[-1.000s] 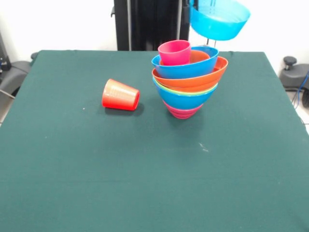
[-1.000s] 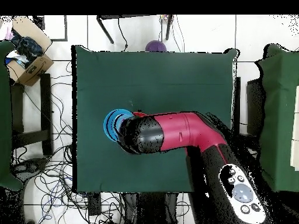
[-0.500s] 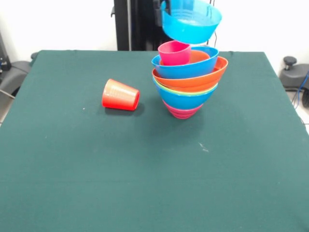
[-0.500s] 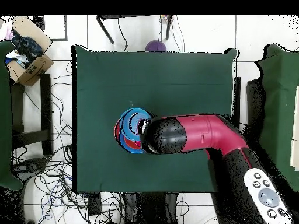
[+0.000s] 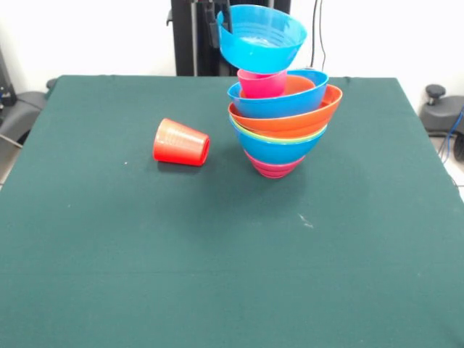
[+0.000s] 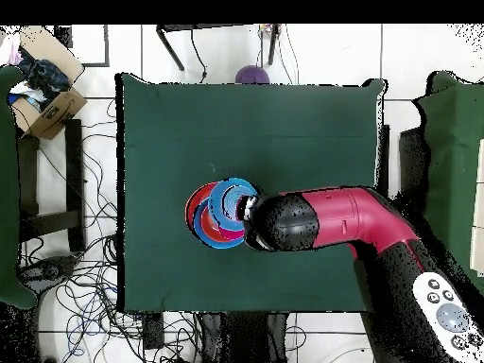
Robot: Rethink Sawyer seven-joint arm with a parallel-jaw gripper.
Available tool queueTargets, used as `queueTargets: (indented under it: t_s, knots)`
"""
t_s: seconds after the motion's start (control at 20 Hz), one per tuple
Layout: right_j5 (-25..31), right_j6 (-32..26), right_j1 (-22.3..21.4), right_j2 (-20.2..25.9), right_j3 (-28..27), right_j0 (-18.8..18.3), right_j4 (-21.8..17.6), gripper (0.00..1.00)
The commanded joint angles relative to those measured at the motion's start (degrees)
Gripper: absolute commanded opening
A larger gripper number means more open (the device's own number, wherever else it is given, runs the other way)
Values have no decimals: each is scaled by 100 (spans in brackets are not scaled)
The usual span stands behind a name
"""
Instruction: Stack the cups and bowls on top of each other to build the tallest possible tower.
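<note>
Front view: the tower point(image 5: 283, 119) stands toward the far side of the green table point(image 5: 217, 275), right of centre. From the bottom its bowls run magenta point(image 5: 274, 168), blue point(image 5: 279, 148), a thin lime rim point(image 5: 279, 137), orange point(image 5: 290, 118) and blue point(image 5: 279, 101), with a small orange bowl point(image 5: 299, 85) and a pink cup point(image 5: 261, 82) nested in the top one. A light blue bowl point(image 5: 259, 40) hangs tilted directly over the pink cup, its base at the cup's rim; whether they touch cannot be told. The gripper point(image 5: 217, 25) shows only as a dark part at the bowl's left rim, and its fingers pinch that rim. A red cup point(image 5: 181, 143) lies on its side to the left, apart from the tower. Overhead view: the arm point(image 6: 331, 222) reaches over the tower point(image 6: 213, 216)
</note>
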Motion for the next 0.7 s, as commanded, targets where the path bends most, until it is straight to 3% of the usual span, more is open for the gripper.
queueTargets:
  t_s: [0.05, 0.7]
  knots:
    - [-68, -1558, 411, 467, 342, 38, -537, 0]
    - [-98, -1360, 540, 838, 657, -138, -628, 0]
